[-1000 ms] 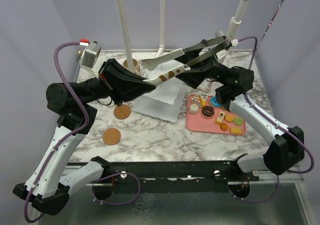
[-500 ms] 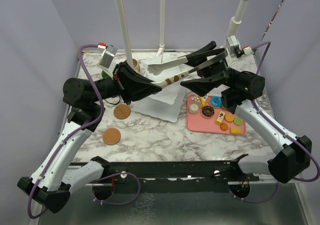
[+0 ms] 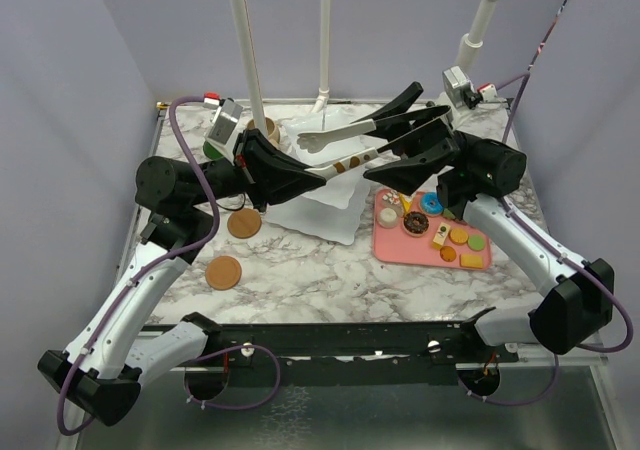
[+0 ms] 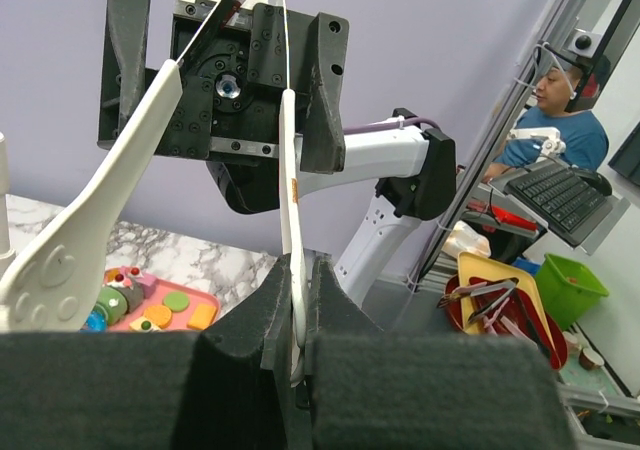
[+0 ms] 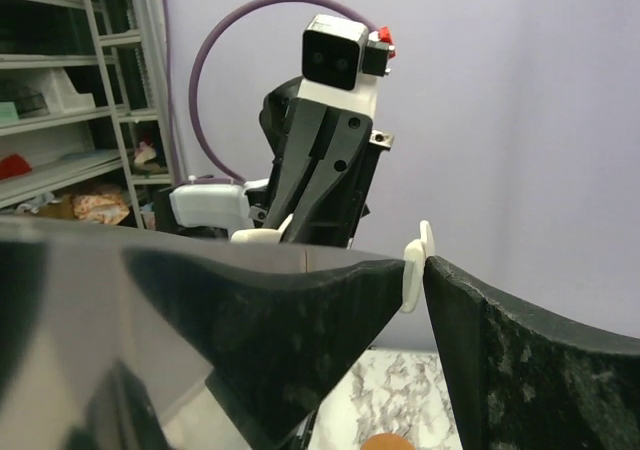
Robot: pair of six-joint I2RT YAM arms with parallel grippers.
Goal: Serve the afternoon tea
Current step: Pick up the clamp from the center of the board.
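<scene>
While the left gripper [image 4: 298,315] clenched the smooth white plastic tongs [image 4: 290,170] and the right gripper [image 3: 385,142] gaped, the wavy square white plates [image 3: 330,210] sat just left of the flat pink tray [image 3: 400,253].

The table [image 3: 300,280] is white marble veined grey. The tray [image 3: 398,249] is pink, its toy pastries [image 3: 415,223] multicoloured; left of the tray, two coasters [image 3: 243,223] are brown.

A white square wavy plate [image 3: 330,213] lies mid-desk. Two round brown coasters [image 3: 244,223] sit to its left, one nearer. Small colourful pastries [image 3: 415,223] lie to its right, and a beige mug [image 3: 268,128] stands far left. White tongs [image 3: 340,127] hang tilted above the plate, pinched in the left gripper [image 3: 303,168].
</scene>
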